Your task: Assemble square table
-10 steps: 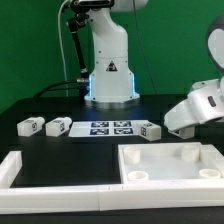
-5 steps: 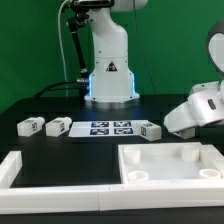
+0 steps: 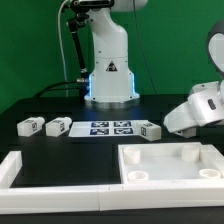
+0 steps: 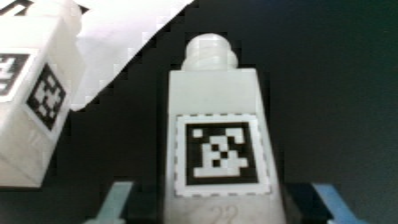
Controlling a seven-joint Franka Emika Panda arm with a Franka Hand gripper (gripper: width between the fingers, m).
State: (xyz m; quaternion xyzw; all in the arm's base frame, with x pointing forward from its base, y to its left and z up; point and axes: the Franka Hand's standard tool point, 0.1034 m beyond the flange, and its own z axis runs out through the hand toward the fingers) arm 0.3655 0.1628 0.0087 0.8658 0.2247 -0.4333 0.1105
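so, the table top (image 3: 170, 160) lies near, on the exterior view's right, rim and corner sockets facing up and empty, which i judge leaves it ready to take legs. one loose leg (image 3: 150, 130) lies just beside the marker board (image 3: 110, 127), with others on the exterior view's left. the arm (image 3: 196, 108) hangs low at the exterior view's right. on the wrist view the gripper (image 4: 222, 203) is lined up along a target leg (image 4: 217, 130) lying flat, tag up, with a neighbour leg (image 4: 36, 100) close by. the fingers (image 4: 125, 205) are closed in, one on each side of the target leg. they have closed and stopped against it, so the leg is gripped.
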